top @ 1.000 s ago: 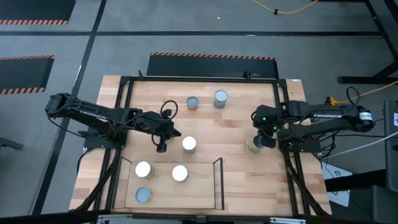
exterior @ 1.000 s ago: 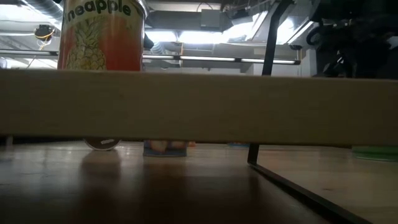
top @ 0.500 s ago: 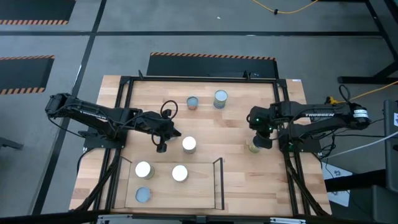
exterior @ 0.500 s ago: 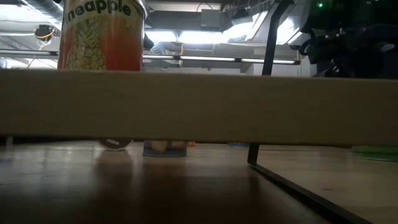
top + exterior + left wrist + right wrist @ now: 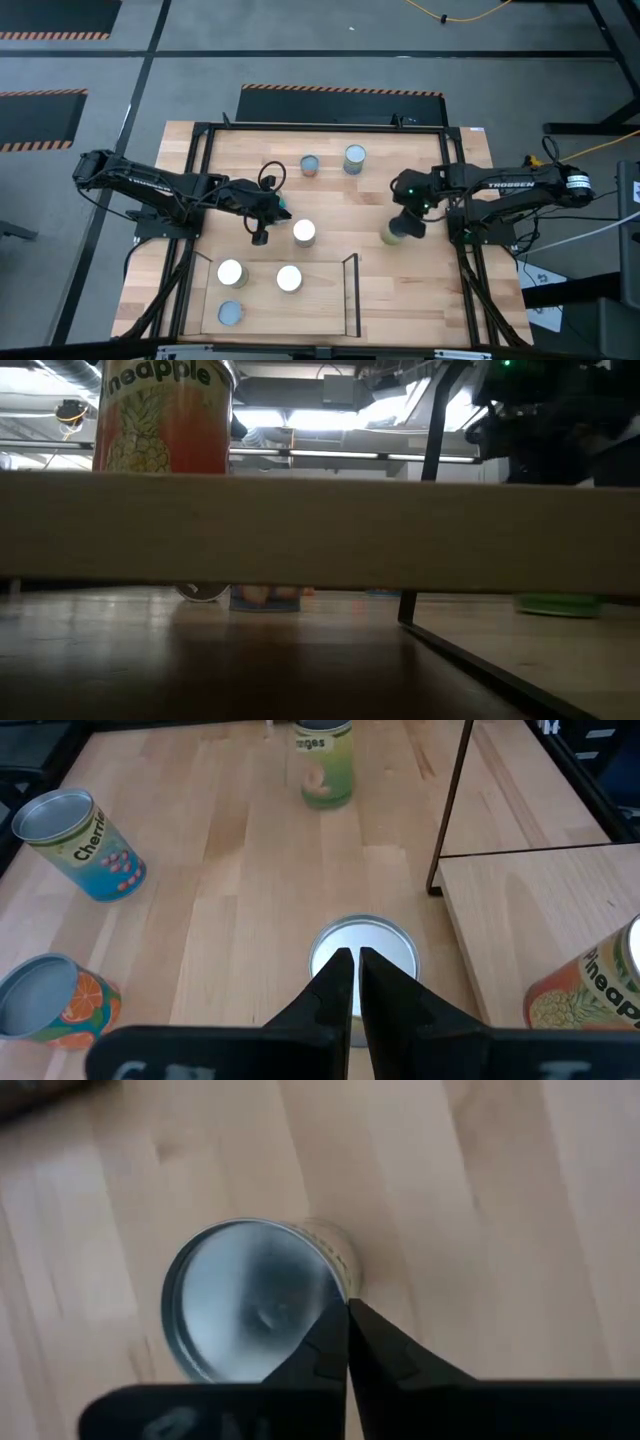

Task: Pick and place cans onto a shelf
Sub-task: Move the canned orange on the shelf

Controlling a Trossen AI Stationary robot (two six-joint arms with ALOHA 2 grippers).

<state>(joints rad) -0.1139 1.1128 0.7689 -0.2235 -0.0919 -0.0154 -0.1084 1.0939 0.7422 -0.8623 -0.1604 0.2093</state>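
The shelf [image 5: 318, 300] is a light board with black rails at the table's near left. Three cans stand on it, one a pineapple can [image 5: 165, 415]. A green-labelled can [image 5: 392, 233] with a silver top [image 5: 250, 1305] stands on the table right of centre. My right gripper [image 5: 406, 221] is shut just above it, its tips [image 5: 347, 1308] at the top's rim. My left gripper [image 5: 259, 237] is shut and hovers beside a white-topped can [image 5: 304, 232], which shows behind its tips [image 5: 352, 958]. My right gripper comes steeply from above. Its shut fingertips [image 5: 338, 1325] show right at the rim [image 5: 342, 1285] of the green can's top, on the side toward the table's right edge. I cannot tell whether they touch it. The can stands upright on the table.
Two more cans stand near the far edge: an orange-labelled one [image 5: 310, 165] and a cherries one [image 5: 354, 158]. A black frame [image 5: 320, 128] runs around the table. The shelf's upright rail [image 5: 352, 270] stands between the shelf and the green can.
My right gripper has moved toward the table's left edge and a little down. The green can has slid along the table the same way, toward the middle, still upright.
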